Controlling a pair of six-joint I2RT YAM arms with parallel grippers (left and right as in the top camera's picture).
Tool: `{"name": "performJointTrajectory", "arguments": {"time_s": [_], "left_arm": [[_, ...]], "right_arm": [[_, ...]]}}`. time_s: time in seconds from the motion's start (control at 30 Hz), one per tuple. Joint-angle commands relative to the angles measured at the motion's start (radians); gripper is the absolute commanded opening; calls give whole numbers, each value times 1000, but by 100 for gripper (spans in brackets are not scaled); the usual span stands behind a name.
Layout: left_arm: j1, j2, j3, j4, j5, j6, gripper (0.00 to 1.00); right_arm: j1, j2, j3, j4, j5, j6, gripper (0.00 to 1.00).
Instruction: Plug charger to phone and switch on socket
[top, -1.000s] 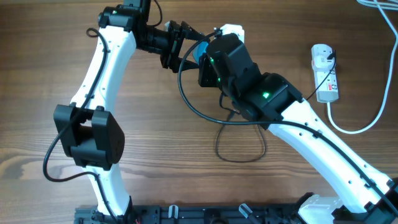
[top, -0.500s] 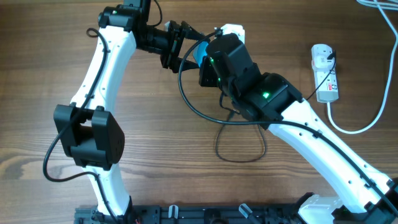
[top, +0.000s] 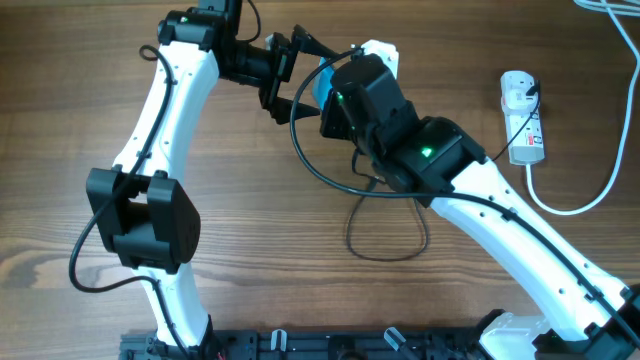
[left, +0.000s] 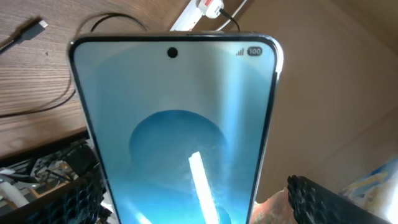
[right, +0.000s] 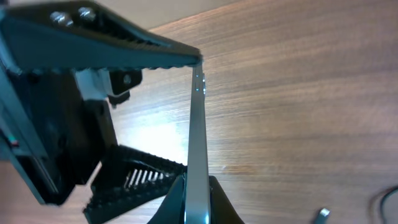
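Note:
The phone, with its cyan-blue screen lit, is held in the air between both arms; only a sliver of it shows in the overhead view. My right gripper is shut on the phone's thin edge. My left gripper is open, with its fingers astride the phone's width and a gap on the right side; overhead it is spread wide. The charger's black cable loops on the table and its connector tip lies loose. The white socket lies at the far right with a black plug in it.
A thick white lead curves from the socket toward the right edge. The charger tip also shows on the wood in the right wrist view. The socket shows at the top of the left wrist view.
My left gripper's fingers have spread wider apart around the phone. The phone and my right gripper have shifted very slightly up and right.

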Motion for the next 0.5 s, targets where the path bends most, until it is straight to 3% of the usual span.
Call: {"name": "performJointTrajectory", "arguments": {"time_s": [0.0,0.2,0.27,0.33,0.47], "left_arm": [[-5,6,7,0,24,-1,100],[-5,6,7,0,24,-2,97],[-5,6,7,0,24,-29,85],[-5,6,7,0,24,-77,66],[-5,6,7,0,85,-81,53]], "right_arm": [[-1,3,16,6,86,322,4],[-20,-64,16,0,98,808,4],[-20,-69,16,-8,68,940,4],[-20,-69,15,-25,-2,1115,4],[-20,-69,15,-24,-31,1209,4]]}}
